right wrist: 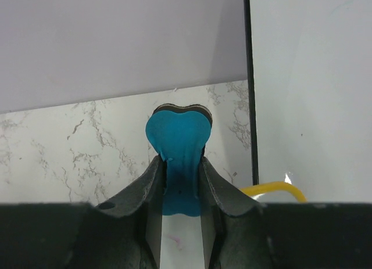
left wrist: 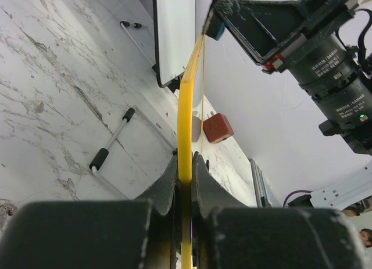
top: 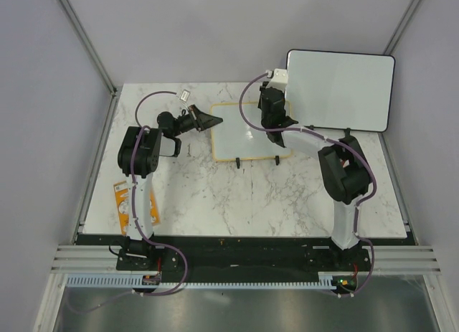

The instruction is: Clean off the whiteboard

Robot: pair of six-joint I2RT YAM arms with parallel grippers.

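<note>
The whiteboard (top: 240,135), small with a thin yellow frame and black feet, lies mid-table with its surface looking blank. My left gripper (top: 208,121) is shut on its left frame edge; the left wrist view shows the yellow frame (left wrist: 187,100) clamped between the jaws of my left gripper (left wrist: 185,160). My right gripper (top: 277,121) is over the board's right part, shut on a blue eraser (right wrist: 177,135). The eraser also shows in the left wrist view (left wrist: 220,28). Between my right gripper (right wrist: 180,162) fingers, the board surface (right wrist: 180,243) bears a faint pink smudge.
A larger black-framed whiteboard (top: 341,88) leans at the back right, close behind my right gripper; it also shows in the right wrist view (right wrist: 311,94). A small red-brown block (left wrist: 218,128) sits on the table beyond the yellow board. An orange packet (top: 122,203) lies at the left edge.
</note>
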